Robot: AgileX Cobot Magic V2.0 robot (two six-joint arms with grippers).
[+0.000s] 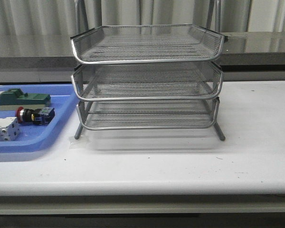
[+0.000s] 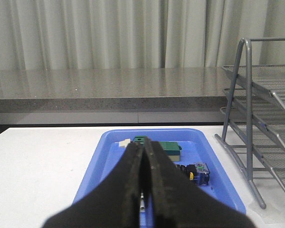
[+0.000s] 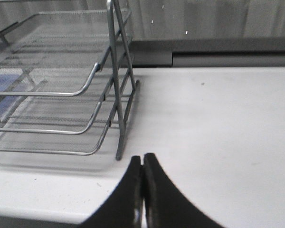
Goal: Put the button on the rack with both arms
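Observation:
The button, red-headed with a black and blue body, lies on its side in the blue tray at the left; the left wrist view shows its blue end past the fingers. The three-tier wire rack stands mid-table, with no load on its tiers. My left gripper is shut and holds nothing, held up in front of the tray, short of the button. My right gripper is shut and bare held up in front of the white table, well short of the rack's right leg. Neither arm appears in the front view.
A green block and a white-grey block share the blue tray with the button. The white table stretches right of the rack. A grey ledge and curtains run behind.

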